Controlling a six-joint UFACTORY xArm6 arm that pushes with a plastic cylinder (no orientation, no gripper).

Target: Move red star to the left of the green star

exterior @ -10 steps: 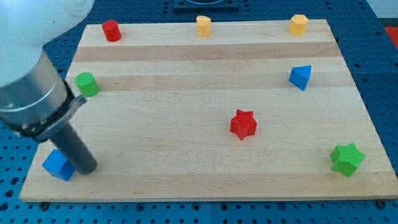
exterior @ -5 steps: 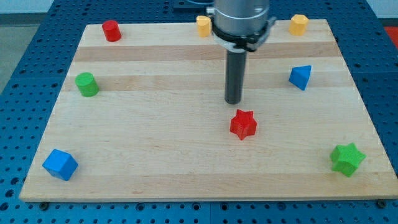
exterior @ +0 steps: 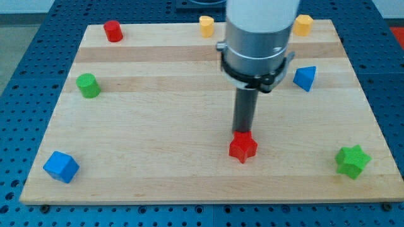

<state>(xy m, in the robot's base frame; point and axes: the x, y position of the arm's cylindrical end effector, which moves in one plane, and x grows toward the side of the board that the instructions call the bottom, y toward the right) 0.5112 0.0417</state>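
The red star (exterior: 243,148) lies on the wooden board, below the middle and a little to the right. The green star (exterior: 351,161) lies near the board's bottom right corner, well to the red star's right. My tip (exterior: 242,133) touches the red star's top edge from the view's top side. The rod rises straight up into the grey and white arm body (exterior: 257,38).
A blue cube (exterior: 61,167) lies at the bottom left, a green cylinder (exterior: 88,85) at the left edge, a red cylinder (exterior: 113,31) at the top left. Two yellow blocks (exterior: 206,26) (exterior: 303,24) sit along the top edge. A blue triangular block (exterior: 305,77) lies at right.
My tip has come down the view from above the red star to its top edge. The red star has slid down the view and slightly left.
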